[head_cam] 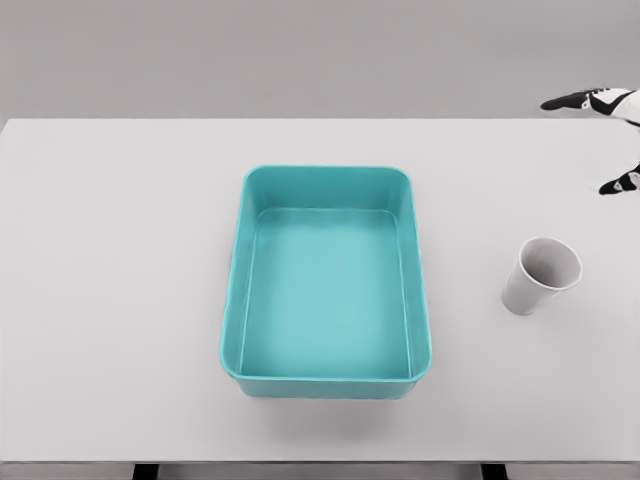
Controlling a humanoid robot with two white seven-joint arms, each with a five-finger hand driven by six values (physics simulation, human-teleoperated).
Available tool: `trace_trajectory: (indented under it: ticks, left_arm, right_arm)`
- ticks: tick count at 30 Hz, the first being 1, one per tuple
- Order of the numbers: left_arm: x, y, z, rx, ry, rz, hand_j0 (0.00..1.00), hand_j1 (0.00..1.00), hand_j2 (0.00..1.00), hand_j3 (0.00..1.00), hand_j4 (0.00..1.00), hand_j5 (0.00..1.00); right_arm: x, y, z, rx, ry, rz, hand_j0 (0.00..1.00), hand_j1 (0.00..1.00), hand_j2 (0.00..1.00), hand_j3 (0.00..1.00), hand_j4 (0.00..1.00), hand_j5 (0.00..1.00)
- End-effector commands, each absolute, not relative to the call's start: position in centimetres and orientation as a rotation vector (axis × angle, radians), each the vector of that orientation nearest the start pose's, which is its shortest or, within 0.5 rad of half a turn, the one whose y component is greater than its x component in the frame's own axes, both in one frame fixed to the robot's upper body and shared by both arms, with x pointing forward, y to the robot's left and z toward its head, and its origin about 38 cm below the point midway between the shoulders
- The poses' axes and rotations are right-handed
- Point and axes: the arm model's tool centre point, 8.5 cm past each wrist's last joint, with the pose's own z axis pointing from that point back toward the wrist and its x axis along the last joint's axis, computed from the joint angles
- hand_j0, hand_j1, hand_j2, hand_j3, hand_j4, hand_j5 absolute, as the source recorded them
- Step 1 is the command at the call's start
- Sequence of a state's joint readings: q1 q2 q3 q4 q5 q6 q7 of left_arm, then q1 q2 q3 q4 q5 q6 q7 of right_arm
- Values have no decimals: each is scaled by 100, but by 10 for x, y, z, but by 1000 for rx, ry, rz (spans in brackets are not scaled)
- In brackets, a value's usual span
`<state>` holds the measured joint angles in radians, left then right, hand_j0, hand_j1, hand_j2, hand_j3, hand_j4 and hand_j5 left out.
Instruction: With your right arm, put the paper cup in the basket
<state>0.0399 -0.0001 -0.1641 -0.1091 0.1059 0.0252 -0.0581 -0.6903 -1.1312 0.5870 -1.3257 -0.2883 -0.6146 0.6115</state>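
A white paper cup [540, 276] stands upright on the white table, to the right of the basket. The basket [327, 378] is a teal rectangular tub in the middle of the table, with nothing inside. My right hand [605, 140] shows only at the far right edge, above and behind the cup. Two black-tipped fingers [566, 102] are spread apart and hold nothing. The hand is well clear of the cup. The left arm is out of view.
The white table [120, 280] spans the whole view, its front edge running along the bottom. Grey wall lies behind it.
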Motion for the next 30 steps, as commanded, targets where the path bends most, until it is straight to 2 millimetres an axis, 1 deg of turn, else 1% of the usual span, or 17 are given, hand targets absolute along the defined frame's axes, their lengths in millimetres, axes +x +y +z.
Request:
trace_trajectory:
  ticks: [1, 6, 7, 10, 11, 12, 14, 17, 21, 23, 25, 29, 30]
  left_arm:
    - [9, 261, -264, 14, -39, -61, 100, 100, 100, 100, 100, 100]
    - [9, 261, -264, 14, -39, -61, 100, 100, 100, 100, 100, 100]
    - [9, 261, -264, 14, -39, -61, 100, 100, 100, 100, 100, 100]
    - [9, 261, -264, 14, -38, -61, 100, 100, 100, 100, 100, 100]
    - [9, 261, -264, 14, -39, -61, 100, 100, 100, 100, 100, 100]
    - [9, 261, -264, 14, -38, -61, 100, 100, 100, 100, 100, 100]
    - [9, 261, -264, 14, -39, -61, 100, 100, 100, 100, 100, 100]
    - [9, 261, -264, 14, -38, -61, 100, 100, 100, 100, 100, 100]
    - [9, 261, -264, 14, -39, -61, 100, 100, 100, 100, 100, 100]
    - [9, 261, -264, 14, -38, -61, 100, 100, 100, 100, 100, 100]
    - [9, 261, -264, 14, -39, -61, 100, 100, 100, 100, 100, 100]
    - [9, 261, -264, 14, -39, -61, 100, 100, 100, 100, 100, 100]
    - [9, 261, -264, 14, -38, -61, 100, 100, 100, 100, 100, 100]
  right_arm:
    - [418, -458, 326, -302, -1600, 1497, 100, 100, 100, 100, 100, 100]
    - [404, -475, 310, -298, -1509, 1502, 100, 100, 100, 100, 100, 100]
    - [403, -474, 307, -291, -1504, 1503, 100, 100, 100, 100, 100, 100]
    - [398, -471, 287, -246, -1470, 1506, 100, 100, 100, 100, 100, 100]
    - [396, -469, 283, -231, -1465, 1512, 100, 100, 100, 100, 100, 100]
    - [392, -461, 273, -195, -1453, 1530, 100, 100, 100, 100, 100, 100]
    - [387, -455, 263, -162, -1438, 1544, 100, 100, 100, 100, 100, 100]
    - [382, -457, 249, -132, -1411, 1530, 100, 100, 100, 100, 100, 100]
    - [377, -460, 238, -73, -1431, 1447, 100, 100, 100, 100, 100, 100]
    - [377, -467, 236, -85, -1419, 1429, 100, 100, 100, 100, 100, 100]
    - [376, -470, 233, -84, -1411, 1424, 100, 100, 100, 100, 100, 100]
    - [369, -469, 215, -50, -1378, 1413, 100, 100, 100, 100, 100, 100]
    - [368, -469, 214, -47, -1378, 1412, 100, 100, 100, 100, 100, 100]
